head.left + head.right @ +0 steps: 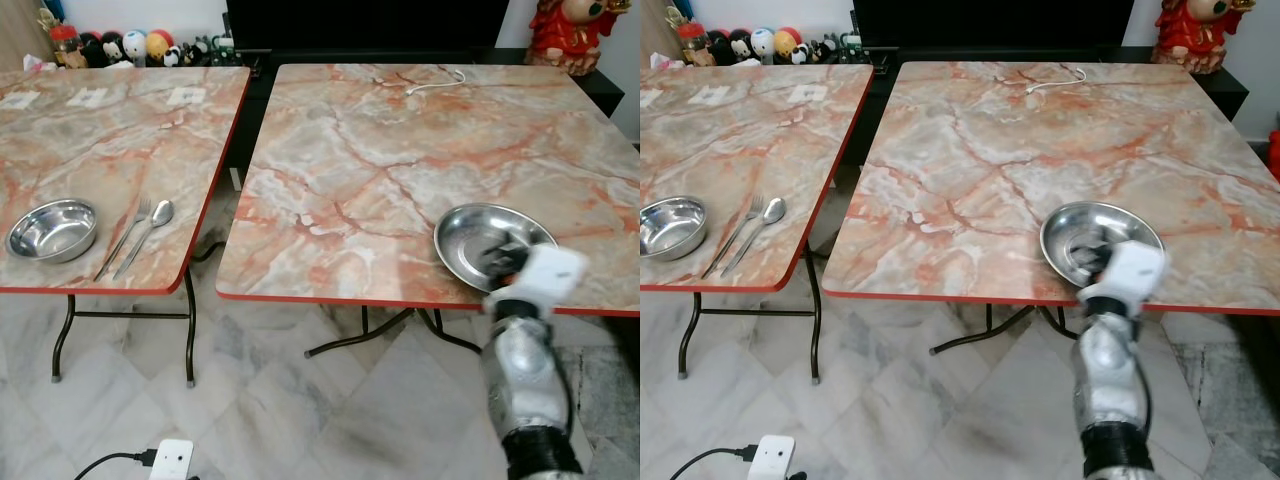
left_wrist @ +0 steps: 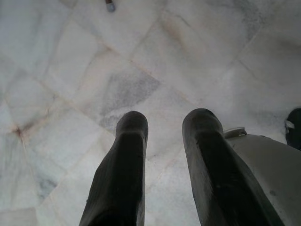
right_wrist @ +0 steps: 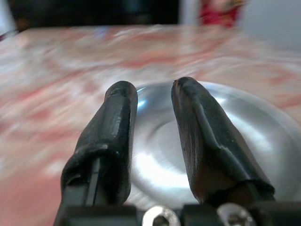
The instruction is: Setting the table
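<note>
A shallow steel plate (image 1: 475,235) lies at the near edge of the right marble table (image 1: 400,150). My right gripper (image 1: 505,258) reaches over the plate's near rim from below the table edge. In the right wrist view its black fingers (image 3: 117,117) stand open just above the plate (image 3: 263,132), with nothing between them. On the left table (image 1: 100,140) a steel bowl (image 1: 52,230) sits near the front edge, with a fork (image 1: 125,237) and a spoon (image 1: 150,228) side by side to its right. My left gripper (image 2: 167,117) hangs open over the tiled floor.
A white cable (image 1: 435,82) lies at the far side of the right table. A narrow gap separates the two tables. The white housing of my left gripper is above the floor in front. Plush toys (image 1: 120,47) and a red figure (image 1: 570,30) line the back.
</note>
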Robot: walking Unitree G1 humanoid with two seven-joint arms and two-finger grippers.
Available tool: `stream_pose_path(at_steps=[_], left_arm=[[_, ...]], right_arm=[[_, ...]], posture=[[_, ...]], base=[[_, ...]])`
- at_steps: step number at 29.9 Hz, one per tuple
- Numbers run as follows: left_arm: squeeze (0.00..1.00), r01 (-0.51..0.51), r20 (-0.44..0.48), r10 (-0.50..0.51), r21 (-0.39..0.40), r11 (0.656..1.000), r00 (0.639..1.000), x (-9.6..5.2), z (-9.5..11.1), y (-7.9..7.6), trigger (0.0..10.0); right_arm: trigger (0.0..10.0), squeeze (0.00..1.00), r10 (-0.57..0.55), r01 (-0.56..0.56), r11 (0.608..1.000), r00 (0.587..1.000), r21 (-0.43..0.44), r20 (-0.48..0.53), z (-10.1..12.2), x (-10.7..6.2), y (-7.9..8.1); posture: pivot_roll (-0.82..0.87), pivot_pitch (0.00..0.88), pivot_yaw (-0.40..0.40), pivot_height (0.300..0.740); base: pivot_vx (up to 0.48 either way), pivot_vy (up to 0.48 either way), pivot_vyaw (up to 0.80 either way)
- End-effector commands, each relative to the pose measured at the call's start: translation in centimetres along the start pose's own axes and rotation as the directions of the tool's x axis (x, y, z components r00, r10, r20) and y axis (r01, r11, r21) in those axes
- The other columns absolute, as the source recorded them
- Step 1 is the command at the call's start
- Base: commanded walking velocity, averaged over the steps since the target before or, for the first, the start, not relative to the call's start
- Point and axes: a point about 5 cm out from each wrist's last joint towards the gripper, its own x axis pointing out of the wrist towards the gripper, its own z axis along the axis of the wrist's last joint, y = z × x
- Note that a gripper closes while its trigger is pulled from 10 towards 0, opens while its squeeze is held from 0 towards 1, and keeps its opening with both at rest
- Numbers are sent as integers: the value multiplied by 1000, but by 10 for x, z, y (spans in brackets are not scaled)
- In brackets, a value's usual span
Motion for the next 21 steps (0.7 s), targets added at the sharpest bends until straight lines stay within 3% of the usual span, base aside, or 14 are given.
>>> stream_pose_path(at_steps=[1,8,21], left_arm=[[0,-14,-30,14,-19,1000,999,-2,-9,2,10000],[0,-22,-36,21,-29,999,999,-2,-9,3,10000],[0,-29,-37,27,-35,999,999,-2,-9,3,10000]], right_arm=[[10000,0,45,-44,999,998,-24,38,9,1,-1],[10000,0,92,-90,995,995,-45,49,9,-4,3],[10000,0,96,-95,995,994,-21,45,10,-3,9]], posture=[[-55,80,5,740],[-55,77,6,740],[-43,81,-1,740]], base=[[0,0,0],[0,0,0],[0,456,0]])
